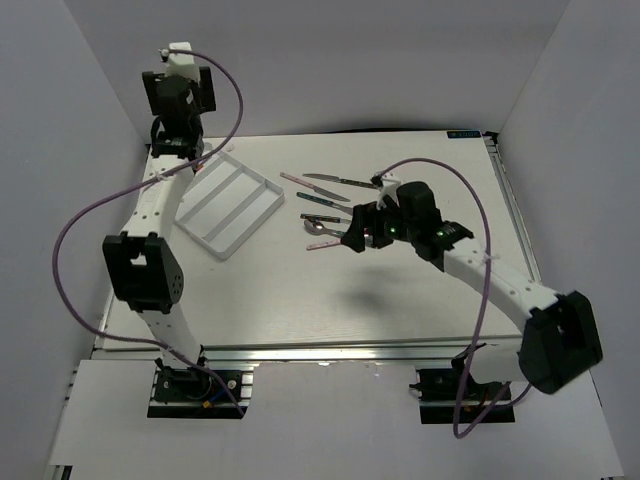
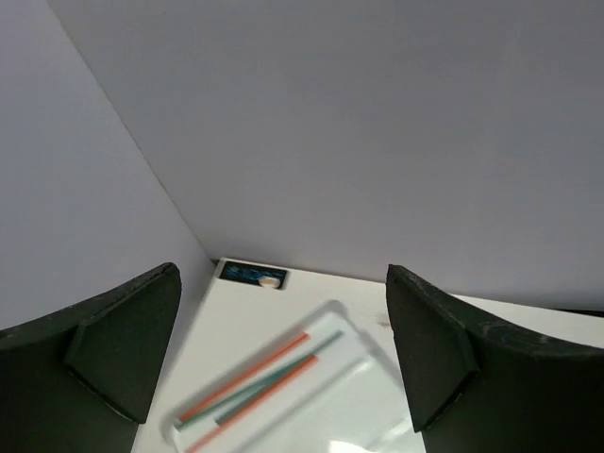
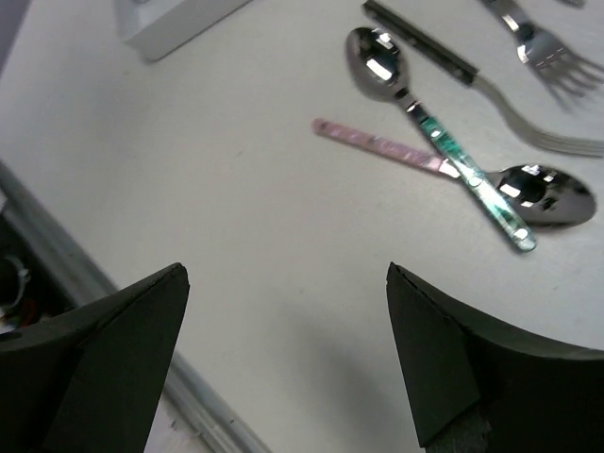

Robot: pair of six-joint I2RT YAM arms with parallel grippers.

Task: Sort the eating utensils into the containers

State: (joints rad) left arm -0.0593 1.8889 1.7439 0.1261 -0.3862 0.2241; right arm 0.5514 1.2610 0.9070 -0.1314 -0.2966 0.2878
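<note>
Left gripper (image 2: 283,316) spread above tray (image 2: 373,379) with perhaps 4 chopsticks (image 2: 247,375); right gripper (image 3: 285,316) spread, 2 crossed spoons (image 3: 453,160) at 1 o'clock.

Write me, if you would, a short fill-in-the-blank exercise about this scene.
1. The chopsticks in the white tray are orange and ____.
2. The teal-handled spoon crosses a second spoon whose handle is ____.
3. The left claw and the right claw are both ____, with nothing between their fingers.
Missing words: teal; pink; open.
</note>
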